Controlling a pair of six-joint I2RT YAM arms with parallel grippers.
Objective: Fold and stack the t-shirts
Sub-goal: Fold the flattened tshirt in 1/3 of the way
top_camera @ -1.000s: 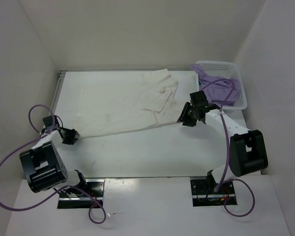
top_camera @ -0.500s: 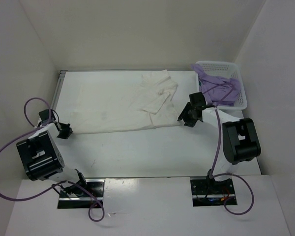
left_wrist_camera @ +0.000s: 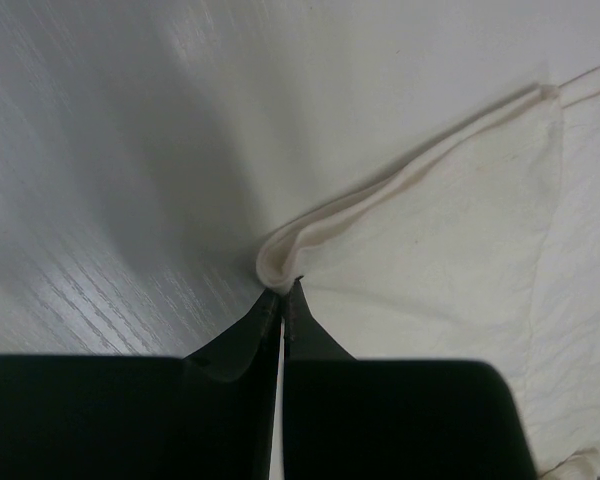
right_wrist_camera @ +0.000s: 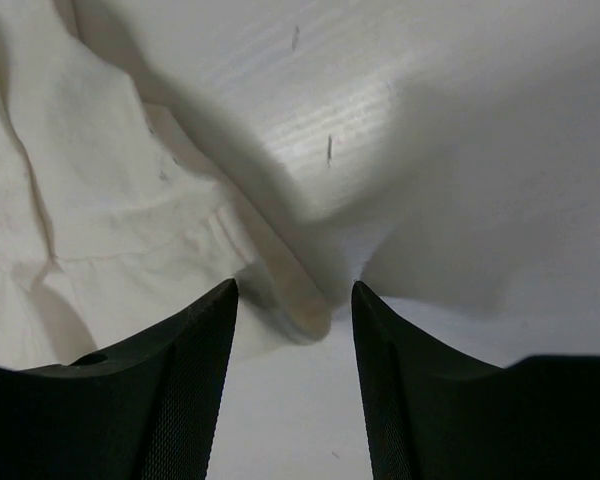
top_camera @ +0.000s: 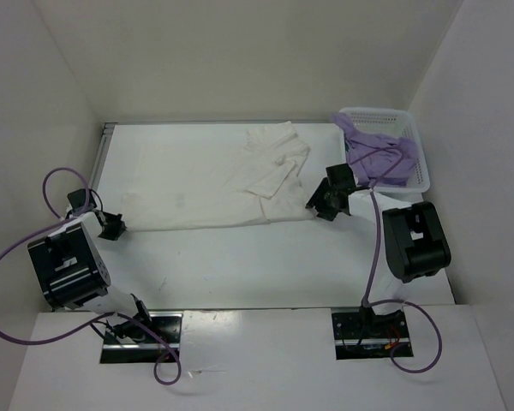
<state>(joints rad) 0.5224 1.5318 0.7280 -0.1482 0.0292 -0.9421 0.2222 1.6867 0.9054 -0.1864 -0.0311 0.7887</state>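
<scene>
A white t-shirt (top_camera: 214, 184) lies spread flat across the table, with a sleeve folded over near its top right. My left gripper (top_camera: 116, 228) is at the shirt's near-left corner. In the left wrist view, the left gripper (left_wrist_camera: 283, 296) is shut, its tips pinching the rolled hem (left_wrist_camera: 280, 258). My right gripper (top_camera: 319, 205) is at the shirt's near-right corner. In the right wrist view, the right gripper (right_wrist_camera: 295, 300) stands open, with the shirt's corner (right_wrist_camera: 302, 295) lying between its fingers (right_wrist_camera: 195, 360). A lavender t-shirt (top_camera: 379, 157) is bunched in the basket.
A white perforated basket (top_camera: 415, 128) stands at the back right of the table, against the right wall. White walls close in the table on the left, back and right. Purple cables loop off both arms near the table's front.
My left gripper has shut on the shirt's near-left corner and drawn slightly left. My right gripper has opened wider and shifted a little toward the shirt's near-right corner.
</scene>
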